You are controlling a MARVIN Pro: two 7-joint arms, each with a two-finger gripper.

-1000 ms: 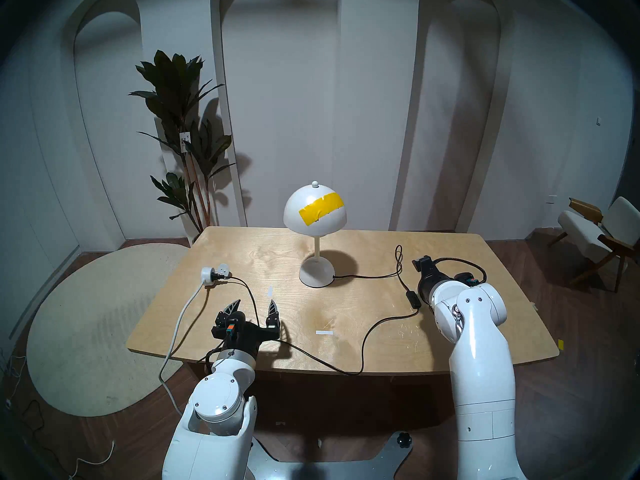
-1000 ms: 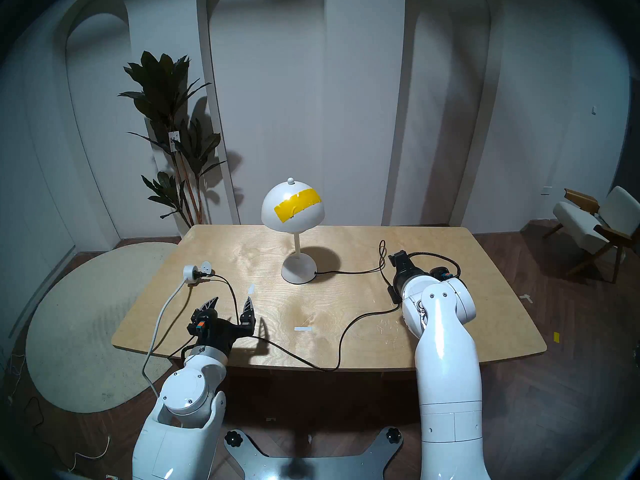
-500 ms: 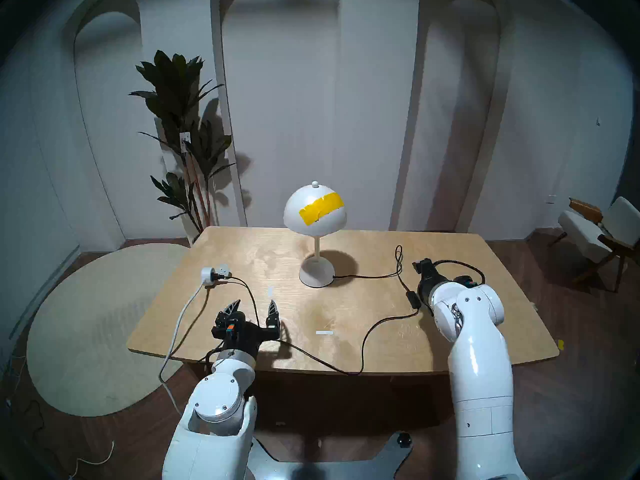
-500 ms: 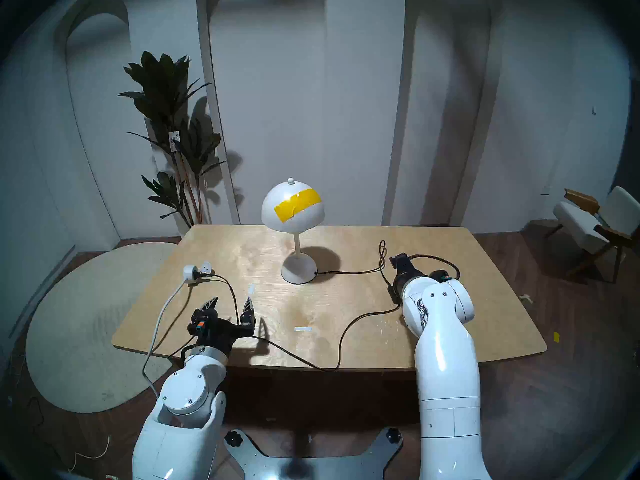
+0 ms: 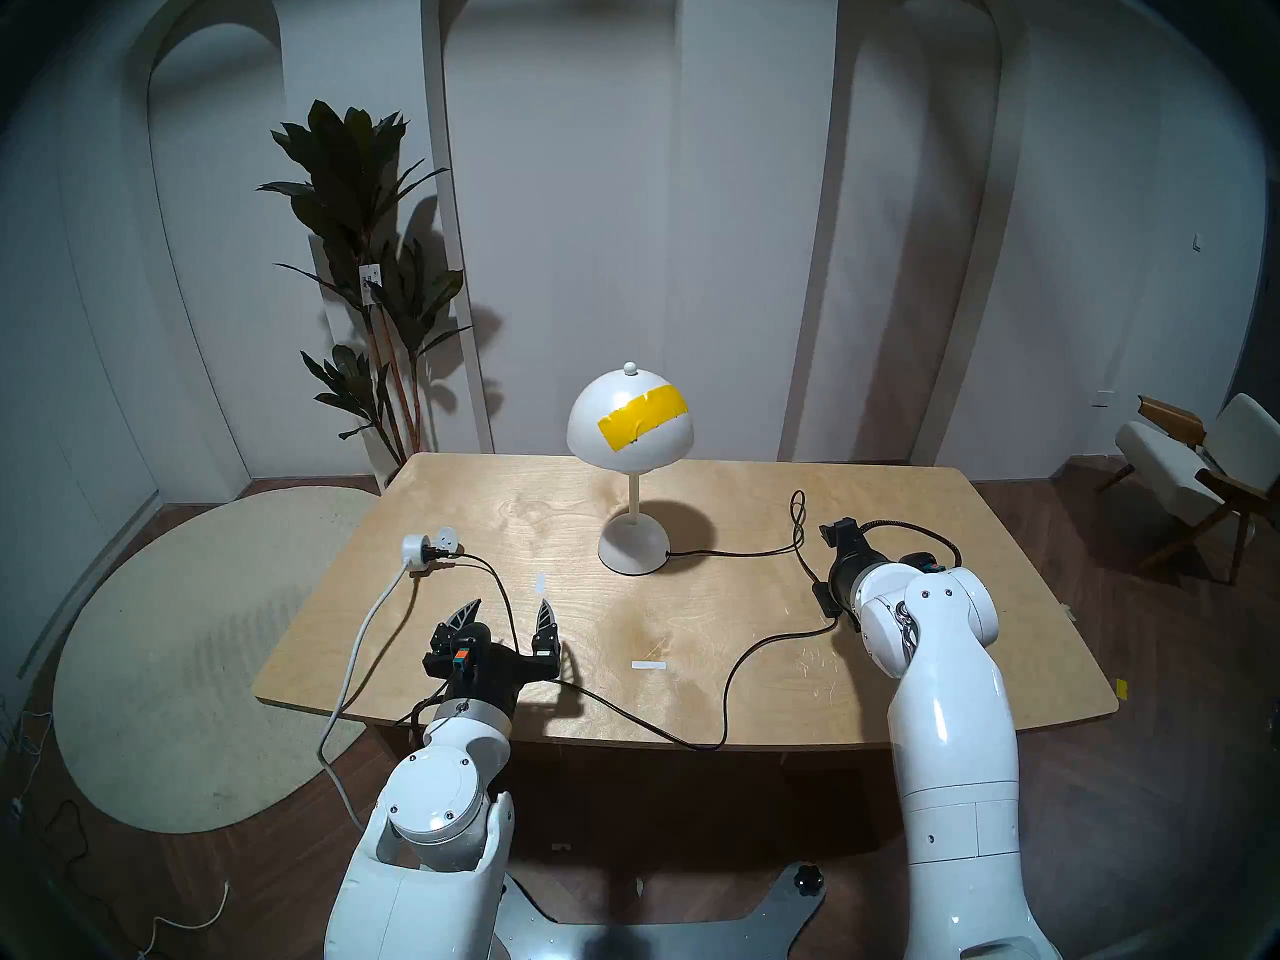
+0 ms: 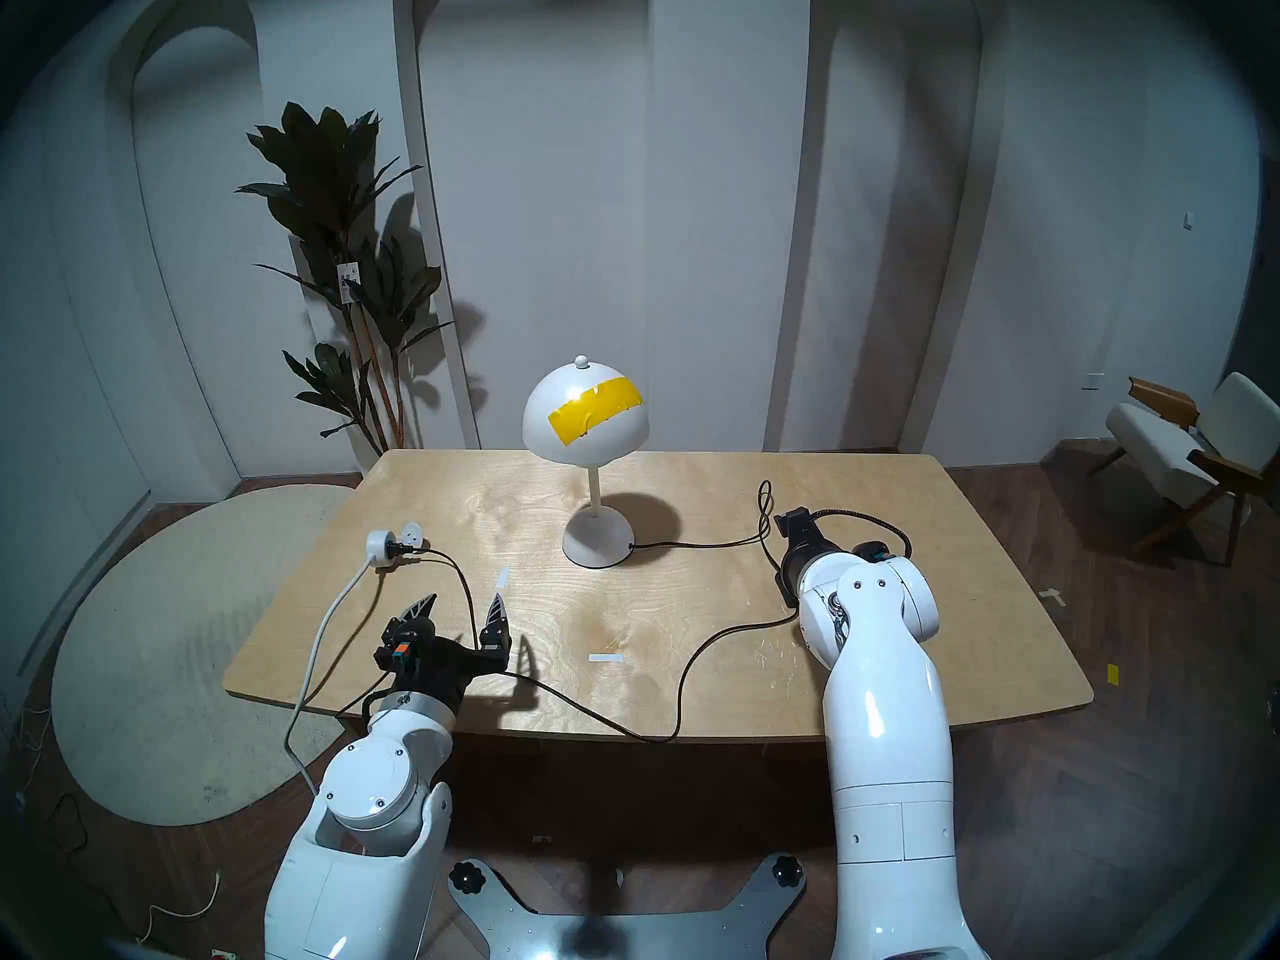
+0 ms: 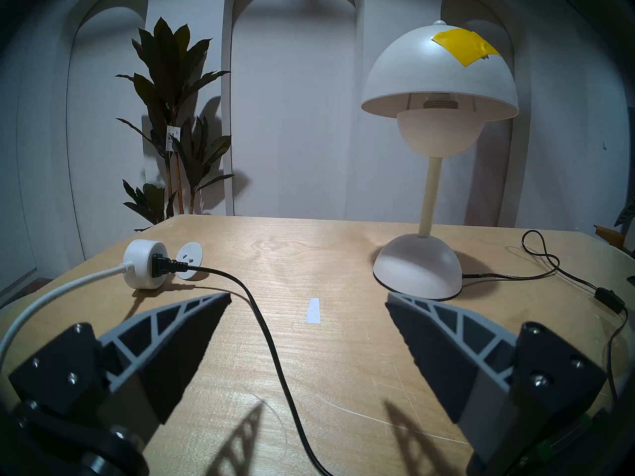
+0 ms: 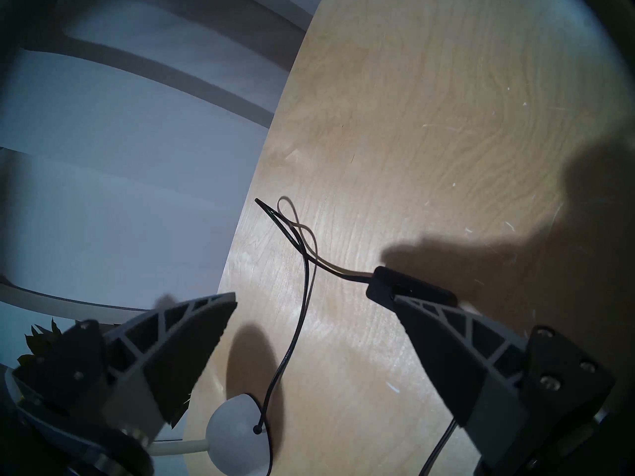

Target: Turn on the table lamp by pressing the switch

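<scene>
The white table lamp [image 5: 629, 431] with a yellow tape strip stands unlit at the back middle of the wooden table [image 5: 935, 522]; it also shows in the left wrist view [image 7: 438, 97]. Its black cord [image 5: 734, 553] runs right to a black inline switch [image 5: 825, 597], also in the right wrist view [image 8: 409, 288]. My right gripper [image 8: 314, 298] is open and low over the table, with one fingertip [image 8: 412, 310] still above the switch. In the head views its fingers are mostly hidden under the wrist [image 5: 848, 557]. My left gripper [image 5: 510, 605] is open and empty over the table's front left.
A round white socket [image 5: 415, 546] with the cord's plug in it lies at the left, its white cable hanging off the front edge. The black cord loops over the front edge [image 5: 699, 745]. Two white tape marks [image 5: 647, 664] lie mid-table. A plant [image 5: 360, 245] and a chair [image 5: 1191, 467] stand beyond.
My right arm has shifted slightly left, closer over the switch. The left arm, lamp and cord have not moved.
</scene>
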